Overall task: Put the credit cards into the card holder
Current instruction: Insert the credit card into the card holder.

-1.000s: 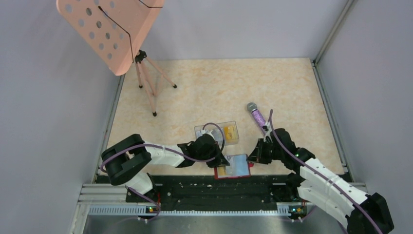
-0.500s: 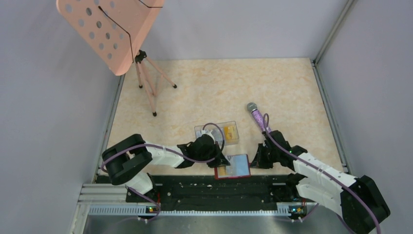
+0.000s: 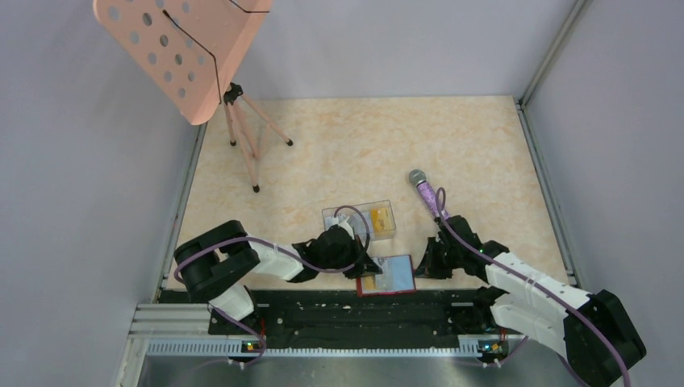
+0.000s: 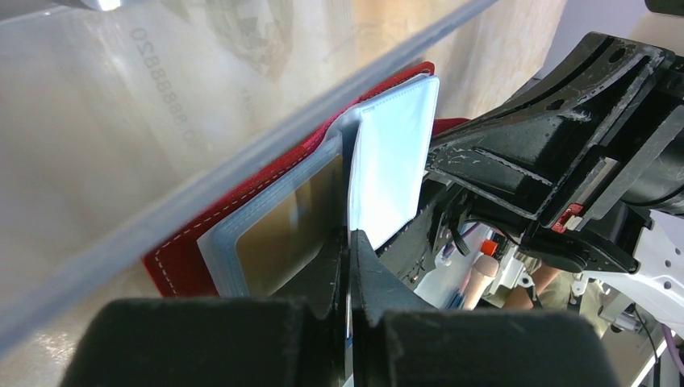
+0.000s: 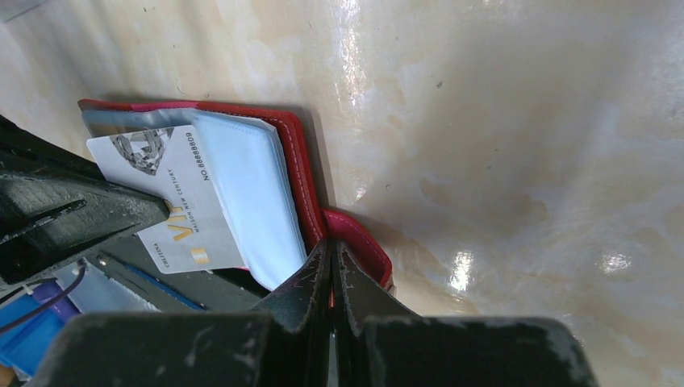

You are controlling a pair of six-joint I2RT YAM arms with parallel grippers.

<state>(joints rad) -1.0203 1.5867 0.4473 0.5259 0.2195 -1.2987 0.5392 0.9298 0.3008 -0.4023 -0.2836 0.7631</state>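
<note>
Red card holder (image 3: 387, 275): near edge, centre — right gripper (image 5: 331, 256) pinches its flap.
Left gripper (image 4: 349, 242): pinching pale card (image 5: 173, 205).
Next: slide card squarely into sleeve (image 5: 252, 197).

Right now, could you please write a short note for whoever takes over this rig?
Left gripper: shut on a white card, one edge tucked under a pale sleeve of the card holder.
Right gripper: shut on the card holder's red edge.
Done: this card is partway in.
Left: push it home, then the yellow cards in the clear box.
</note>
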